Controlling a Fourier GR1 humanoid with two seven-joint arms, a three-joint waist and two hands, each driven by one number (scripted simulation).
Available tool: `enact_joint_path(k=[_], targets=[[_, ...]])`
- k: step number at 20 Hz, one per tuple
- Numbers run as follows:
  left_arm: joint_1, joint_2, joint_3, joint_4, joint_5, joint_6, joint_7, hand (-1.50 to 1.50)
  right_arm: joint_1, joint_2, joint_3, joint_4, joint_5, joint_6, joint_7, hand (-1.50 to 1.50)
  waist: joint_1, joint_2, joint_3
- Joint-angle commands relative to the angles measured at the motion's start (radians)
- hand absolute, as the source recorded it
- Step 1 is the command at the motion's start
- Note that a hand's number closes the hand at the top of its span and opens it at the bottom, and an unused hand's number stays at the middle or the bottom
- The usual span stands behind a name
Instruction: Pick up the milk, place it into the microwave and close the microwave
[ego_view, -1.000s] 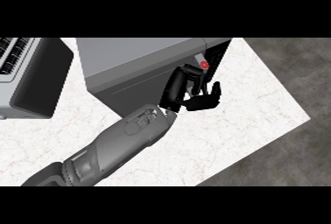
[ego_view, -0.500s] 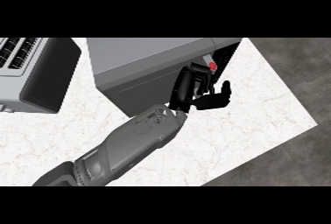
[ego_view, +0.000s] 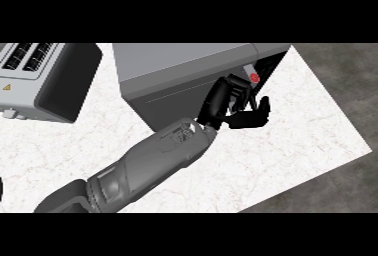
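The left hand (ego_view: 235, 102) is reaching up against the right-hand corner of the microwave (ego_view: 184, 62), and its black shape is lying across the edge where the grey box is giving way to a dark opening. Part of the hand is pointing up along that edge and another part is sticking out to the right, low over the counter (ego_view: 295, 140). The hand is covering most of what lies at its tip. I cannot tell whether it is gripping anything or how far open it is.

The milk (ego_view: 252, 75) is showing only as a small pale piece with a red round spot on it. It is sitting right at the upper end of the hand, at the mouth of the dark opening, and it is touching or almost touching the hand. How far inside the microwave it is standing cannot be made out, because the hand and the microwave's edge are hiding the rest of it.

Behind the hand, the grey forearm (ego_view: 159, 155) is running down and to the left across the counter and is leaving the view at the lower edge. The microwave is standing on the white marbled counter, with its lighter top facing up and a darker side facing the arm. To its left, a short way apart, a pale toaster (ego_view: 37, 75) with slots in its top is sitting on the same counter. Beyond the counter's right and lower edges, a dark grey floor (ego_view: 339, 75) is showing.
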Motion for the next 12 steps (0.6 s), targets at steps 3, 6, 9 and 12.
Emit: enact_joint_path(k=[3, 6, 9, 12], targets=[[0.035, 0.102, 0.078, 0.177, 0.042, 0.026, 0.005, -1.5, 0.024, -0.008, -0.034, -0.02, -0.024, -0.012, 0.012, -1.5, 0.052, 0.006, -0.004], [0.042, 0.103, 0.068, 0.176, 0.052, 0.012, -0.02, -1.5, 0.029, -0.012, -0.052, -0.021, -0.026, -0.022, 0.013, -1.5, 0.074, 0.011, -0.005], [0.028, 0.108, 0.067, 0.179, 0.069, -0.002, -0.018, -1.5, 0.042, -0.009, -0.056, -0.036, -0.039, -0.025, 0.021, -1.5, 0.089, 0.004, -0.004], [0.047, 0.103, 0.053, 0.186, 0.081, -0.015, -0.035, -1.5, 0.061, -0.016, -0.07, -0.054, -0.04, -0.026, 0.028, -1.5, 0.087, 0.001, -0.004]])
